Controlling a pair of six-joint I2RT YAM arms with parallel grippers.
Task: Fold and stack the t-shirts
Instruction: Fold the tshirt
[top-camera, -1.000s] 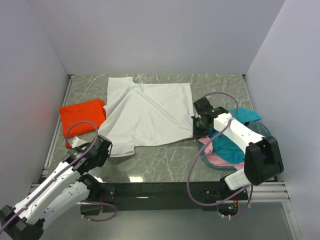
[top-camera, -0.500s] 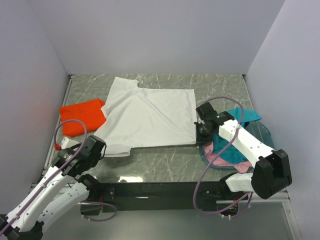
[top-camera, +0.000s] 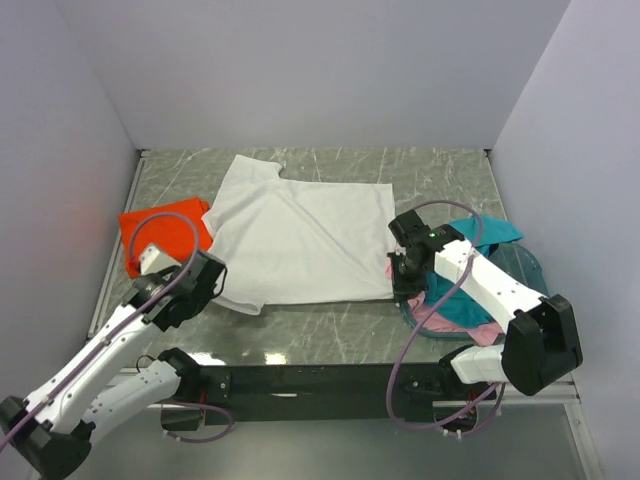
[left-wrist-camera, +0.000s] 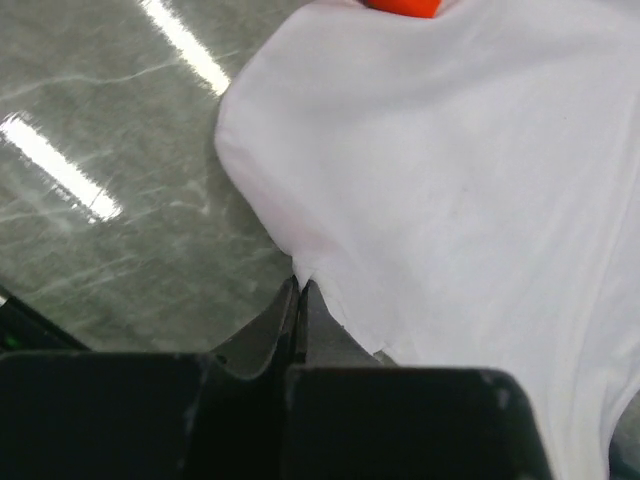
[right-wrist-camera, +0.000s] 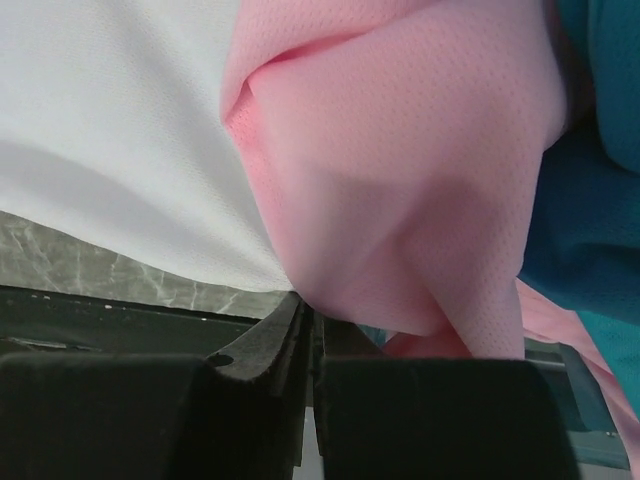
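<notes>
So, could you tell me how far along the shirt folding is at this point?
Done: the orange shirt lies folded at the left. In hand: the white shirt is spread flat, unfolded, with the left gripper and right gripper each shut on a near corner. Left: folding it, plus the teal shirt and pink shirt heaped in the basket; nothing is stacked yet.

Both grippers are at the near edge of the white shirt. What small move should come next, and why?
Probably raise both a little: the left gripper and right gripper are shut on the white t-shirt, which lies spread out, ready to fold.
</notes>
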